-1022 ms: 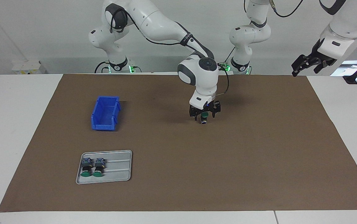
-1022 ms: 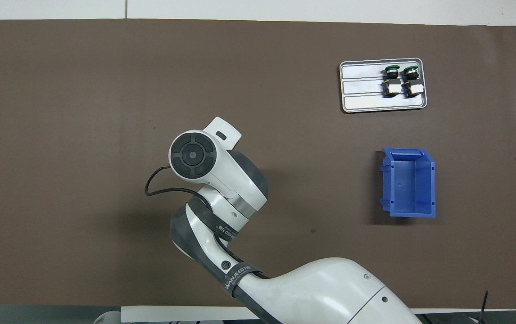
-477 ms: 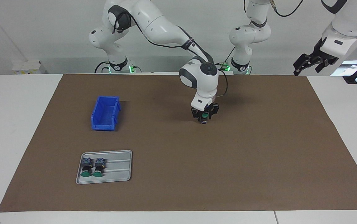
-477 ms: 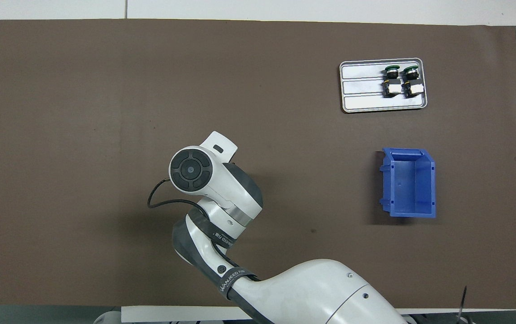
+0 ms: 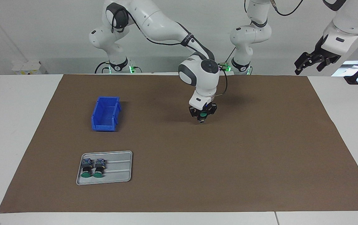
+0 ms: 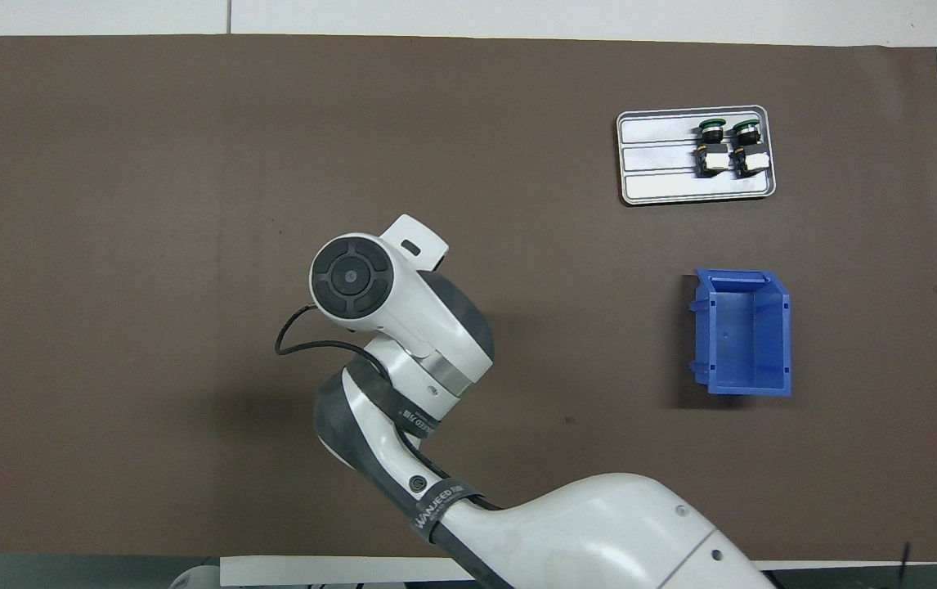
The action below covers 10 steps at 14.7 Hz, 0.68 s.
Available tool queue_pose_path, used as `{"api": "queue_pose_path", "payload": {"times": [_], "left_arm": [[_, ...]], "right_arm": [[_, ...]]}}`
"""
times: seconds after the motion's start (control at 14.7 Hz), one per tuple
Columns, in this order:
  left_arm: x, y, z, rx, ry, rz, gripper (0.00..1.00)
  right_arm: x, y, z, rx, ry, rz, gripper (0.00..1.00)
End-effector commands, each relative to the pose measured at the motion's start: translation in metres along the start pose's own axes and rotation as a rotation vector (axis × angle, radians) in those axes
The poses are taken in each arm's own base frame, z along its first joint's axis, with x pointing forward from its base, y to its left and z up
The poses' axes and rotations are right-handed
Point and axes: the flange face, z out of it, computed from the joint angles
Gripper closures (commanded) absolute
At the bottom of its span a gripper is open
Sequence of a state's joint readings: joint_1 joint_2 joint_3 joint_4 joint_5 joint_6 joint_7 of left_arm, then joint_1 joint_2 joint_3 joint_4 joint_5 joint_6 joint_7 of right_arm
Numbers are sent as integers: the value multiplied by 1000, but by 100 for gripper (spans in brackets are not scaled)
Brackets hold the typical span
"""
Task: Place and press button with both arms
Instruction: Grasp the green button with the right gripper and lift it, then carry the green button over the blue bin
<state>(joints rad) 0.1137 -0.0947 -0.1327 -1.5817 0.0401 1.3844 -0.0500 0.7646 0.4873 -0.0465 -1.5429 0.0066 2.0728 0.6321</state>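
Blue bin [image 5: 105, 113] empty; grey tray [image 5: 118, 175] holds two spare buttons [image 5: 92, 167] lying flat, green caps pointing away from the robots. Right gripper [image 5: 202, 116] is clamped on the button [image 5: 202, 115] low over the mat [image 5: 229, 156], its axis unclear. Left gripper [image 5: 310, 61] waits raised at its own end, fingers spread.

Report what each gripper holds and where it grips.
Right gripper holds the button around its upper part, near the green cap. Left gripper holds nothing.

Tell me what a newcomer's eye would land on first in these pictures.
First, the right gripper low over the middle of the brown mat, shut on a green-capped button. Next, the blue bin toward the right arm's end, and farther from the robots the grey tray with two more buttons. The left gripper waits raised off the mat's edge.
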Motion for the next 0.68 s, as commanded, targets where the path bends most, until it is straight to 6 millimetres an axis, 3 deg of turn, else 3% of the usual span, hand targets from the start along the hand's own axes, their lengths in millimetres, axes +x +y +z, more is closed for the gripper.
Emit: {"api": "queue_pose_path", "payload": {"times": [0.0, 0.07, 0.2, 0.41, 0.48, 0.61], "left_arm": [[-5, -2, -1, 13, 4, -1, 0], [-5, -3, -1, 12, 6, -2, 0], [-5, -2, -1, 13, 6, 1, 0], [-5, -3, -1, 12, 4, -2, 0], [-5, -2, -1, 13, 6, -1, 0], [-5, -3, -1, 12, 4, -1, 0]], "right_arm": [[-10, 122, -59, 6, 5, -1, 100], [-18, 168, -75, 8, 9, 3, 100], [-32, 264, -84, 3, 2, 5, 100], [-44, 391, -78, -5, -23, -8, 100], [-48, 416, -70, -5, -35, -32, 100], [-59, 445, -57, -5, -54, -10, 100]]}}
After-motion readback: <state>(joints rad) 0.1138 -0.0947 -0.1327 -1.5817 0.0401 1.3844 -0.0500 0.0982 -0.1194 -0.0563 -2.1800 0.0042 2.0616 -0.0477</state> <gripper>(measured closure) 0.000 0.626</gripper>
